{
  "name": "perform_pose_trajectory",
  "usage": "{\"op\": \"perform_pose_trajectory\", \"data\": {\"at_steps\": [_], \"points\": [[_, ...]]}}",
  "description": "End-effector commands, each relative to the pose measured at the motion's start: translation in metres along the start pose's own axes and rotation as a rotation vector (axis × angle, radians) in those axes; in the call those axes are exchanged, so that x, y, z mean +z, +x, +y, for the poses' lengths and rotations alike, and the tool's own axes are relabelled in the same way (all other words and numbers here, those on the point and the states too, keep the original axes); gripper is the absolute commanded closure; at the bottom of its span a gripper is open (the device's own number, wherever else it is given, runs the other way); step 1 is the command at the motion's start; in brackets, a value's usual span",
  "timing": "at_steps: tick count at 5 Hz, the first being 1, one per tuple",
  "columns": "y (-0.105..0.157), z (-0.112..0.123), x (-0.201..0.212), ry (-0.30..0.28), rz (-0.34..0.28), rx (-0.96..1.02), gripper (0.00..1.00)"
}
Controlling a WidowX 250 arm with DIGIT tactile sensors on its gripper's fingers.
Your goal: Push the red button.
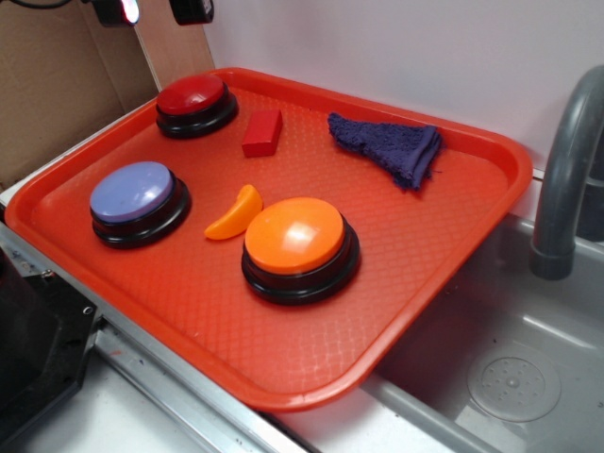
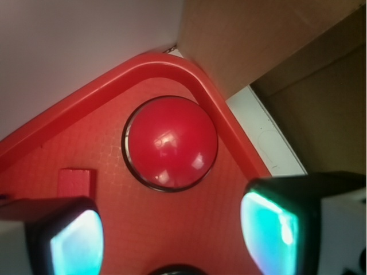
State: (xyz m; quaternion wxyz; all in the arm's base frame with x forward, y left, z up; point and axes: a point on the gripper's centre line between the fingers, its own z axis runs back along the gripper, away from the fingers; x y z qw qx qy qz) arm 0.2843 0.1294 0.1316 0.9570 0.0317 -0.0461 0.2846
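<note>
Closest to the wrist camera are the gripper's (image 2: 172, 229) two fingertip pads (image 2: 74, 243), glowing teal and standing well apart with nothing between them, so the gripper is released and empty. Beyond them sits the red button (image 2: 171, 143), a glossy dark-red dome on a black base, tucked into the rounded far corner of the orange-red tray (image 2: 189, 71), with the small red rectangular block (image 2: 75, 182) just beside it. From the exterior view the gripper hangs high above that corner, only its tips showing at the top edge, well clear of the button's dome. Elsewhere on the tray lie a blue-lilac button (image 1: 133, 193), an orange button (image 1: 295, 238), an orange crescent-shaped piece (image 1: 236, 213) and a crumpled dark blue cloth (image 1: 389, 144); a sink (image 1: 510, 377) and grey faucet (image 1: 566, 160) are beside the tray. The approach seems the step in hand: the dome lies ahead of the fingers rather than beneath them, so the next move likely calls for shifting forward over it, then descending to press, perhaps with fingers closed.
</note>
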Motion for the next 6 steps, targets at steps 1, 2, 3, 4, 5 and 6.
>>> {"op": "perform_pose_trajectory", "data": {"at_steps": [1, 2, 3, 4, 5, 6], "points": [[0.001, 0.005, 0.038, -0.025, -0.091, -0.007, 0.00], [-0.001, 0.004, 0.040, -0.029, -0.087, -0.009, 0.00], [-0.003, 0.003, 0.043, -0.033, -0.076, -0.012, 0.00], [-0.007, 0.003, 0.046, -0.034, -0.074, -0.005, 0.00], [-0.009, 0.003, 0.048, -0.033, -0.074, 0.000, 0.00], [-0.016, 0.003, 0.049, -0.044, -0.076, -0.027, 0.00]]}}
